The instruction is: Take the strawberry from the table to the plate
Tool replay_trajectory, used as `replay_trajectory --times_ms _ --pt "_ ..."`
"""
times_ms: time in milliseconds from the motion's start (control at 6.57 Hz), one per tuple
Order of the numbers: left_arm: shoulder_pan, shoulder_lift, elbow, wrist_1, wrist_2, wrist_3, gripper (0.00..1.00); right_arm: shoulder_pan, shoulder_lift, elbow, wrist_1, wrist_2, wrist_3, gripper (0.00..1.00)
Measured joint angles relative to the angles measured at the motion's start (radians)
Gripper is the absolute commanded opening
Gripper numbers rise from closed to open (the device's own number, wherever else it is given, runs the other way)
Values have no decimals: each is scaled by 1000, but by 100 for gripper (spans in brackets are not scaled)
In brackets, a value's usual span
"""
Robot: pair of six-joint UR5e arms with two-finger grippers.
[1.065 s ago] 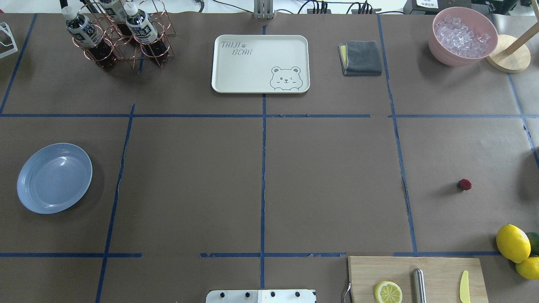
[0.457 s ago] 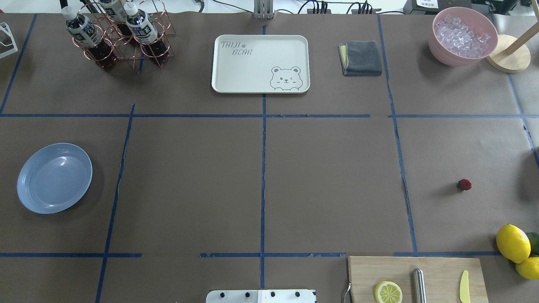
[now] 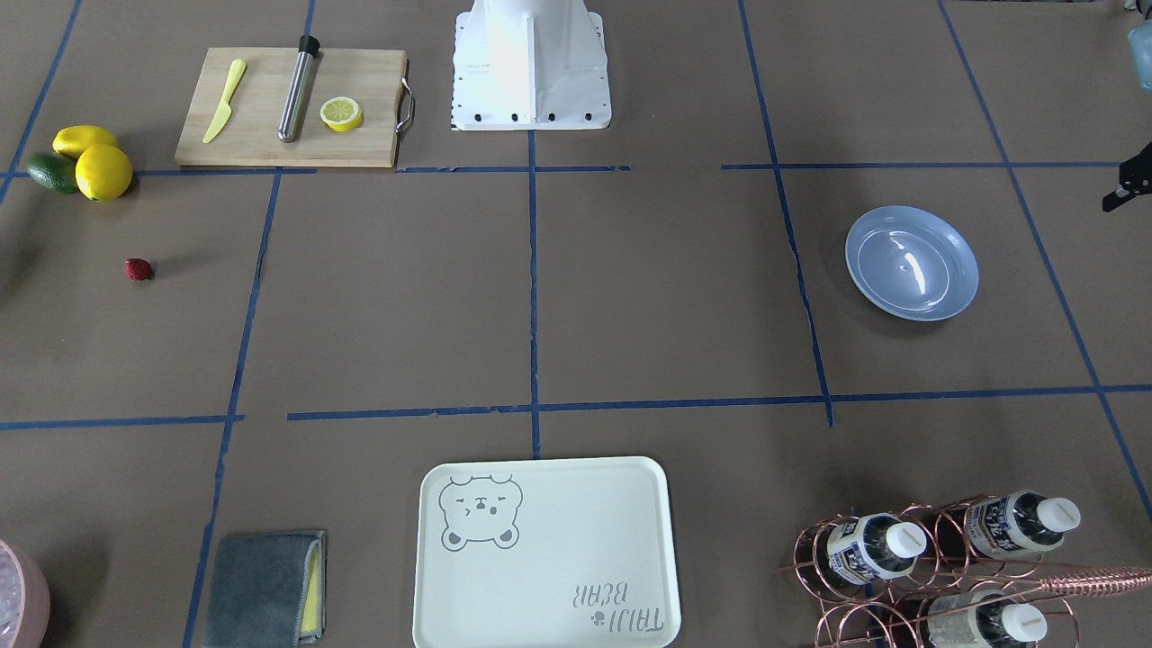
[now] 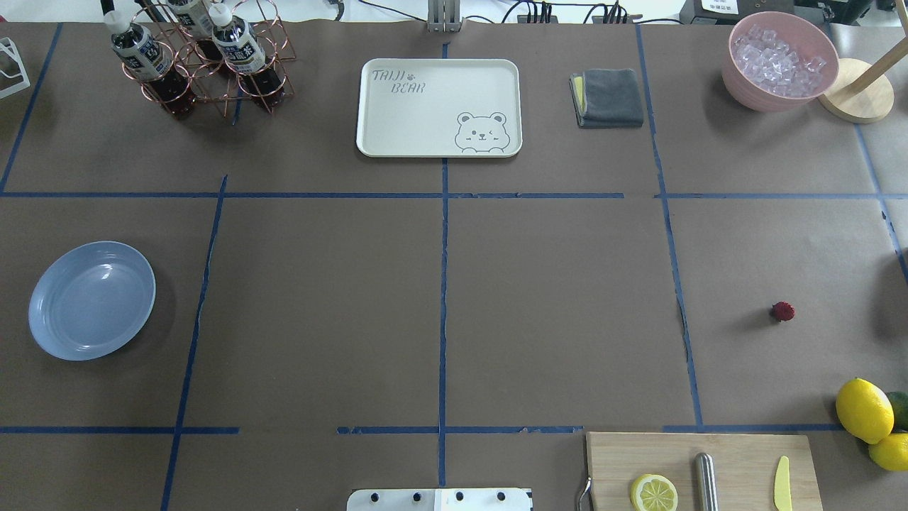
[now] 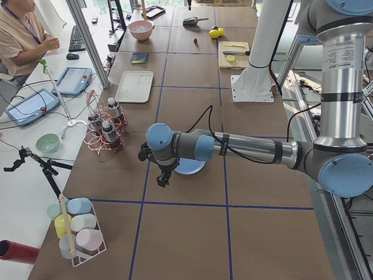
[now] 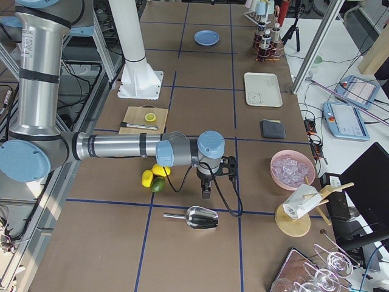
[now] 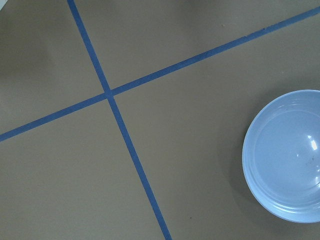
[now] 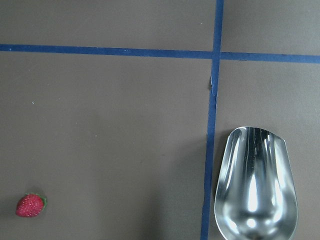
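The strawberry [image 4: 782,311] lies small and dark red on the table [image 4: 553,305] at the right side, also seen in the front-facing view [image 3: 138,269] and low left in the right wrist view [image 8: 31,205]. The light-blue plate [image 4: 92,300] sits empty at the far left [image 3: 911,262] [image 7: 290,155]. My left gripper [image 5: 161,182] hangs over the table just beyond the plate; I cannot tell if it is open or shut. My right gripper [image 6: 206,193] hangs near the lemons, and I cannot tell its state. No fingers show in either wrist view.
Lemons and an avocado [image 4: 864,410] lie close to the strawberry, beside a cutting board [image 4: 702,468] with a knife and lemon slice. A metal scoop [image 8: 255,192] lies at the right end. Bear tray [image 4: 438,106], grey cloth [image 4: 608,97], bottle rack [image 4: 198,57] and ice bowl [image 4: 780,60] line the far edge.
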Motion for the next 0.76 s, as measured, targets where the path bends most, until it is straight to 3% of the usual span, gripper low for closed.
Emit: replay_trajectory --times_ms 761 --pt "165 0 158 -383 28 -370 100 0 1 -1 1 3 0 100"
